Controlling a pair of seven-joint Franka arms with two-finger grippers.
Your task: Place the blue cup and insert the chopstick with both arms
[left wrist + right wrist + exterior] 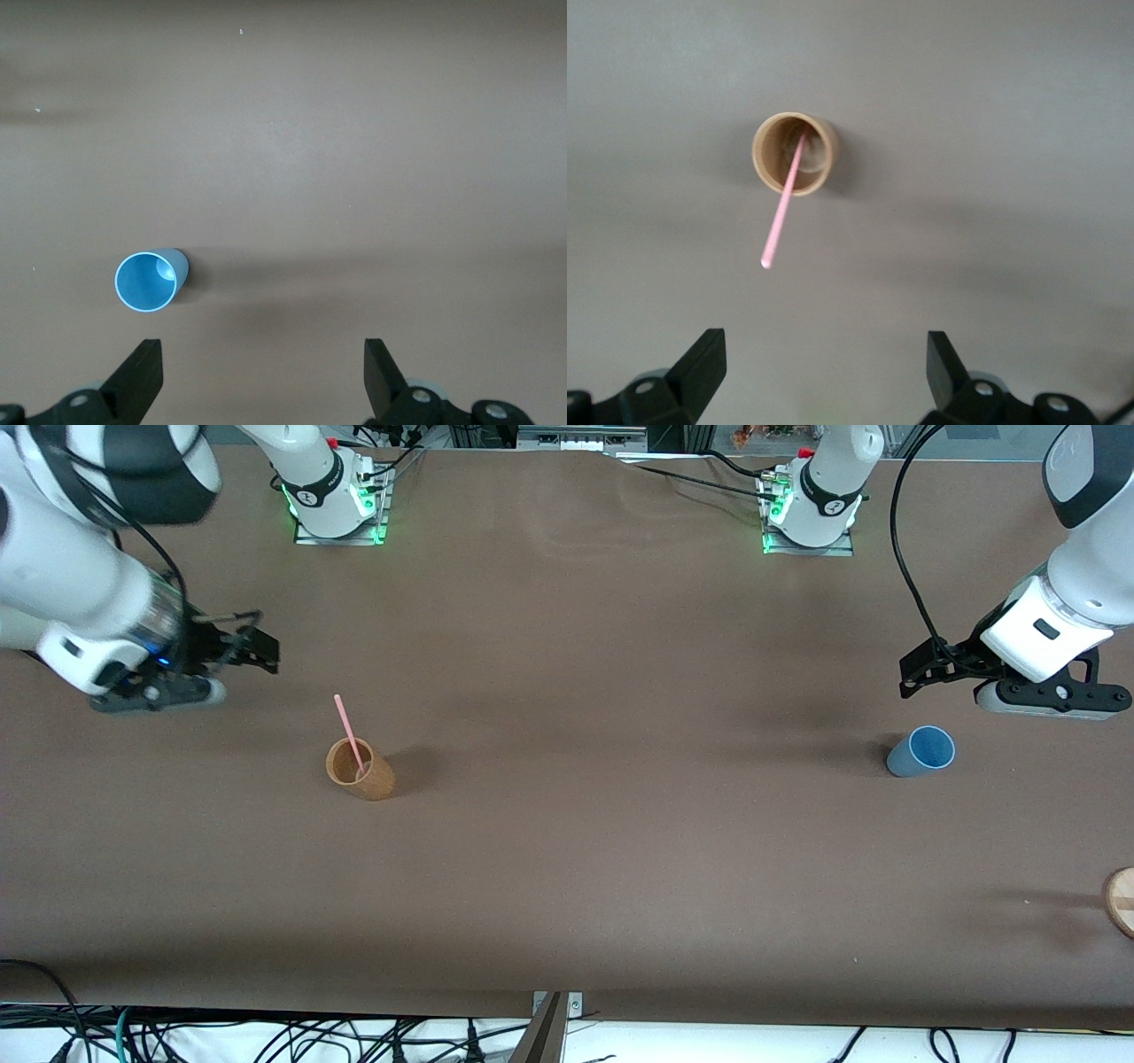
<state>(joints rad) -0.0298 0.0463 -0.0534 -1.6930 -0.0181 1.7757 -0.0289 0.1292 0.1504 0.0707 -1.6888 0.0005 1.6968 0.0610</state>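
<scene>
The blue cup point(921, 751) stands upright toward the left arm's end of the table, its bright inside showing point(149, 280). My left gripper point(921, 669) point(263, 372) hangs open over bare table close beside it, nothing between its fingers. The pink chopstick point(347, 731) point(782, 208) leans in a tan-brown cup point(361, 769) point(794, 152) toward the right arm's end. My right gripper point(261, 638) point(826, 363) hovers open and empty over the table near that cup, apart from it.
A round wooden disc point(1121, 899) sits at the table's edge at the left arm's end, nearer the front camera than the blue cup. The arm bases point(335, 496) point(811, 505) stand along the back. Cables hang below the table's front edge.
</scene>
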